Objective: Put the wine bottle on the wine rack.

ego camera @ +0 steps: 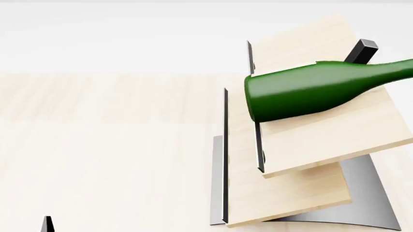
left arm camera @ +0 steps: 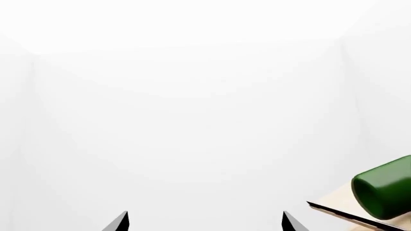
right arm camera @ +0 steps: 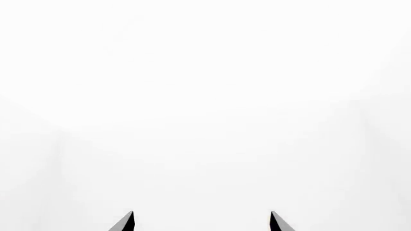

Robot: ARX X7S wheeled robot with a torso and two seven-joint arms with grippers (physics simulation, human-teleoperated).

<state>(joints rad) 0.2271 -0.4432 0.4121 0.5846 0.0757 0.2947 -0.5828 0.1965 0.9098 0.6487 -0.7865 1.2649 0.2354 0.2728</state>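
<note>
wine bottle (ego camera: 303, 92) lying on wine rack (ego camera: 310, 145) (upper board), table (ego camera: 96, 145) beneath

A broad pale-wood tabletop (ego camera: 96, 145) with faint plank seams fills the head view from nine o'clock down to six o'clock. Beyond its far edge, toward twelve o'clock, rises a plain white wall (ego camera: 129, 34), evenly lit and featureless.
</note>
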